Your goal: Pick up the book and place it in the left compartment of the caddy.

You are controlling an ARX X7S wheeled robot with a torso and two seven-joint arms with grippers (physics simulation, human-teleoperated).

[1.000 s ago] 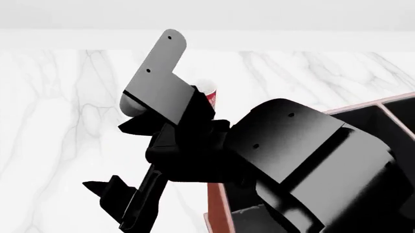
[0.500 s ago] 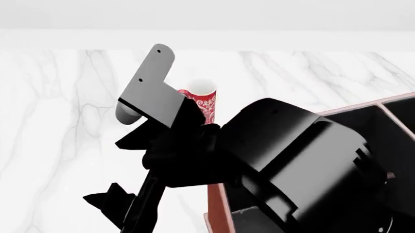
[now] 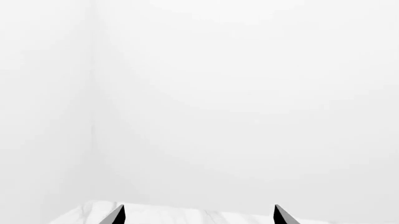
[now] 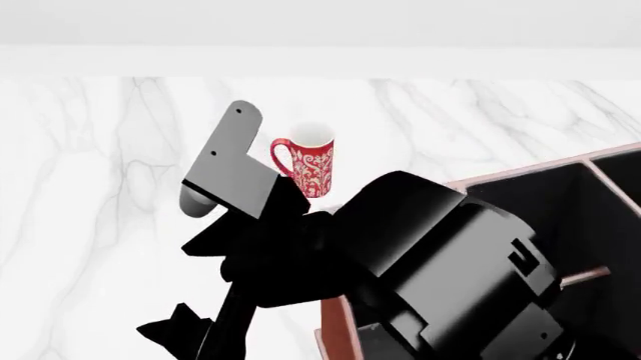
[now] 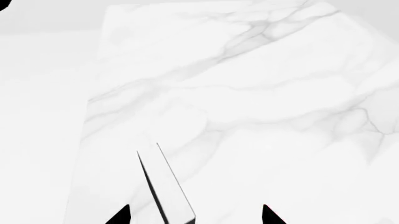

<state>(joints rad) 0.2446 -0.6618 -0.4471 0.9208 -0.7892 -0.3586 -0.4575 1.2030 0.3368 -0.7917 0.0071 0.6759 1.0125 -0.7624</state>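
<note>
In the right wrist view the book (image 5: 167, 189) shows edge-on as a slab with a white page face and a black cover line. It lies between the tips of my right gripper (image 5: 194, 215), nearer one tip and touching neither; the jaws stand wide apart over the marble. In the head view my right arm (image 4: 440, 255) hides the book and hangs over the near left corner of the reddish-brown caddy (image 4: 521, 171). Its black-lined left compartment (image 4: 546, 201) is partly visible. My left gripper (image 3: 198, 215) is open and empty, facing a white wall.
A red patterned mug (image 4: 308, 166) stands upright on the white marble table (image 4: 90, 187), behind and left of the caddy. A grey plate (image 4: 228, 157) of the arm sits just left of the mug. The table's far edge meets a white wall.
The right arm has moved down and to the left in the head view. Its grey plate no longer covers the mug, which now shows whole.
</note>
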